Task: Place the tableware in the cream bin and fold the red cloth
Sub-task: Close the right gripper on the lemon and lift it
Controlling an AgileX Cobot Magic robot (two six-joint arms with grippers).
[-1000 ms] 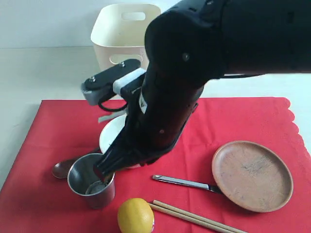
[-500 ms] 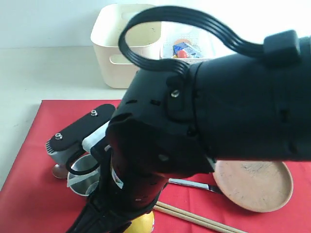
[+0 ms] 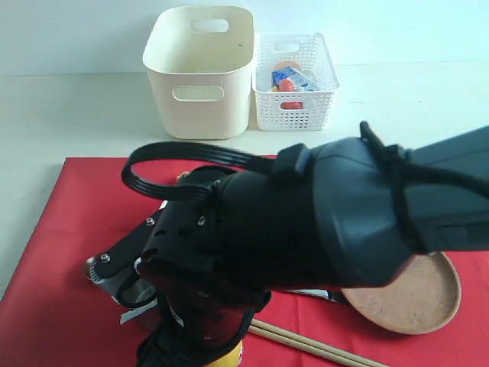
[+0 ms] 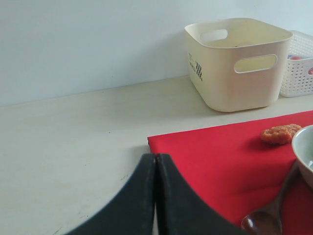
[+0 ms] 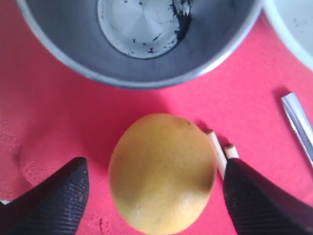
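**Right pincer spread over the lemon; tableware not yet binned**

The right pincer point(image 5: 155, 193) stands wide, its ribbed fingers point(image 5: 49, 200) flanking the lemon point(image 5: 161, 171) without visibly touching it. The lemon lies on the red cloth point(image 3: 84, 199) between the upright steel cup point(image 5: 142, 39) and the tips of the chopsticks point(image 5: 222, 154), which it seems to touch. The knife point(image 5: 297, 122) and the bowl point(image 5: 293, 19) lie just beyond. The wide span probably answers to the lemon's girth: as toy food it likely has to leave the cloth before folding, perhaps for the lattice basket point(image 3: 294, 80). The right arm hides much of the cloth in the exterior view, where the wooden plate point(image 3: 416, 294) shows near the cloth's edge on that arm's side. The left pincer point(image 4: 155, 186) is closed on nothing, held over the counter point(image 4: 73, 147) at the cloth's corner, clear of the spoon point(image 4: 266, 218), presumably waiting. The cream bin point(image 3: 199, 73) stands on bare counter toward the wall-side edge, beside the basket.
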